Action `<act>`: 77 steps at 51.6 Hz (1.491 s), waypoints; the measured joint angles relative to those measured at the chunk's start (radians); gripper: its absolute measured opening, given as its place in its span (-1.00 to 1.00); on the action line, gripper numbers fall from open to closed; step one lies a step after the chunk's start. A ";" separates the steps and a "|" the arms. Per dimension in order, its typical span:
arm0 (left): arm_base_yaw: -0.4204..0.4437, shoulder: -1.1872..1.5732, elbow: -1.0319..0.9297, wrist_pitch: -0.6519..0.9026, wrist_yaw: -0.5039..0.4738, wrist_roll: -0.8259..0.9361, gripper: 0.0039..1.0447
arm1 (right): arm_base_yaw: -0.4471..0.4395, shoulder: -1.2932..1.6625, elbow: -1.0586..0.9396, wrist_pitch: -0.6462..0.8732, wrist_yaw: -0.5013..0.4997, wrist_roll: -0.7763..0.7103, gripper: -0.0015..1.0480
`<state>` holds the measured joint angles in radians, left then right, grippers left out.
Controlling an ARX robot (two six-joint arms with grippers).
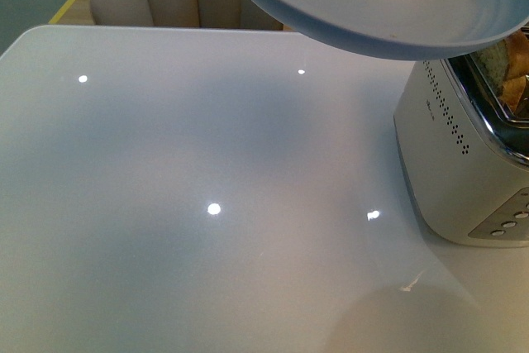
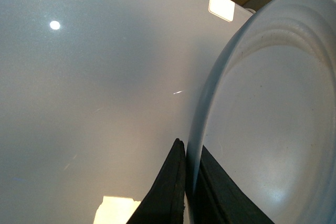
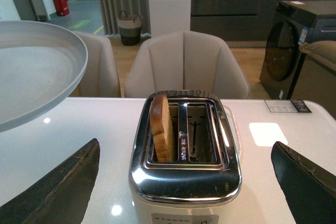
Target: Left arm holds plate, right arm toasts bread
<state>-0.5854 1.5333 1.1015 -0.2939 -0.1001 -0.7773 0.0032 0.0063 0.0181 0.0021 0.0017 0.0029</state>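
**A:** The left fingers [image 2: 165,192] are clamped on the rim of the plate [image 2: 273,129], one on each face of it, and they grip nothing else.

**B:** And the right fingers [image 3: 58,187]?

**A:** Spread wide and empty. They face the toaster [image 3: 184,171] with one finger out to each side of it, touching nothing.

**B:** Why hold the plate in the air instead of leaving it on the tabletop [image 1: 207,163]?

**A:** My reading is that it waits as a landing place. It hangs tilted, clear of the tabletop, and in the front view it sits partly over the toaster. The bread [image 3: 160,129] would have only a short way to go once lifted out. Pinching the rim also leaves the whole face of the dish free.

**B:** Where is the bread now?

**A:** It stands on edge in the slot on the plate's side, with its crusted top poking above the chrome. The open right fingers look lined up to reach for it, though that is a guess.

**B:** What's the count?

**A:** There is one plate and one toaster with two slots. One slice shows in the right wrist view, and the other slot is empty. The front view catches only a corner of the toaster's top, so I cannot check the count from there.
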 joint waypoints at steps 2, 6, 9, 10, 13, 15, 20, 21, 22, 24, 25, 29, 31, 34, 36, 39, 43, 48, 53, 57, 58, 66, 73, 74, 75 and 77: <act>0.000 0.000 0.000 0.000 0.000 0.000 -0.94 | 0.000 0.000 0.000 0.000 0.000 0.000 0.83; 0.000 0.000 0.000 0.000 0.000 0.000 -0.94 | 0.000 0.000 0.000 0.000 0.000 0.000 0.83; 0.000 0.000 0.000 0.000 0.000 0.000 -0.94 | 0.000 0.000 0.000 0.000 0.000 0.000 0.83; 0.000 0.000 0.000 0.000 0.000 0.000 -0.94 | 0.000 0.000 0.000 0.000 0.000 0.000 0.83; -0.002 -0.008 -0.050 0.159 -0.035 -0.088 -0.94 | 0.000 0.000 0.000 0.000 0.000 0.000 0.83; -0.003 -0.013 -0.088 0.288 -0.036 -0.171 -0.94 | 0.000 0.000 0.000 0.000 0.000 0.000 0.83; -0.003 -0.018 -0.106 0.424 -0.027 -0.307 -0.94 | 0.000 0.000 0.000 0.000 0.000 0.000 0.83; -0.003 -0.019 -0.106 0.425 -0.026 -0.313 -0.94 | 0.000 0.000 0.000 0.000 0.000 0.000 0.83; -0.003 -0.021 -0.106 0.425 -0.026 -0.327 -0.94 | 0.000 0.000 0.000 0.000 0.000 0.000 0.83; -0.003 -0.023 -0.106 0.423 -0.023 -0.339 -0.94 | 0.000 0.000 0.000 0.000 0.000 0.000 0.83; -0.002 -0.023 -0.106 0.422 -0.019 -0.345 -0.94 | 0.000 0.000 0.000 0.000 0.000 0.000 0.83; 0.010 -0.029 -0.106 0.409 0.006 -0.354 -0.94 | 0.000 0.000 0.000 0.000 0.000 0.000 0.83; 0.028 -0.037 -0.111 0.399 0.026 -0.352 -0.94 | 0.000 0.000 0.000 0.000 0.000 0.000 0.83; 0.058 -0.051 -0.121 0.387 0.040 -0.344 -0.94 | 0.000 0.000 0.000 0.000 0.000 0.000 0.83; 0.090 -0.064 -0.132 0.378 0.055 -0.330 -0.94 | 0.000 0.000 0.000 0.000 0.000 0.000 0.83; 0.138 -0.084 -0.148 0.364 0.075 -0.309 -0.94 | 0.000 0.000 0.000 0.000 0.000 0.000 0.83; 0.202 -0.103 -0.172 0.349 0.102 -0.281 -0.94 | 0.000 0.000 0.000 0.000 0.000 0.000 0.83; 0.303 -0.120 -0.216 0.325 0.142 -0.220 -0.94 | 0.000 0.000 0.000 0.000 0.000 0.000 0.83; 0.413 -0.122 -0.279 0.324 0.195 -0.148 -0.94 | 0.000 0.000 0.000 0.000 0.000 0.000 0.83; 0.489 -0.119 -0.334 0.340 0.235 -0.094 -0.94 | 0.000 0.000 0.000 0.000 0.000 0.000 0.83; 0.497 -0.118 -0.340 0.344 0.237 -0.091 -0.94 | 0.000 0.000 0.000 0.000 0.000 0.000 0.83; 0.645 -0.034 -0.473 0.459 0.298 -0.006 -0.94 | 0.000 0.000 0.000 0.000 0.000 0.000 0.83; 0.712 0.058 -0.549 0.577 0.310 0.054 -0.94 | 0.000 0.000 0.000 0.000 0.000 0.000 0.83; 0.716 0.065 -0.553 0.586 0.309 0.058 -0.94 | 0.000 0.000 0.000 0.000 0.000 0.000 0.83; 0.724 0.081 -0.561 0.605 0.310 0.065 -0.94 | 0.000 0.000 0.000 0.000 0.000 0.000 0.83; 0.739 0.114 -0.576 0.652 0.310 0.081 -0.94 | 0.000 0.000 0.000 0.000 0.000 0.000 0.83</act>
<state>0.1535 1.6470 0.5255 0.3584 0.2100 -0.6964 0.0032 0.0059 0.0181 0.0021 0.0021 0.0029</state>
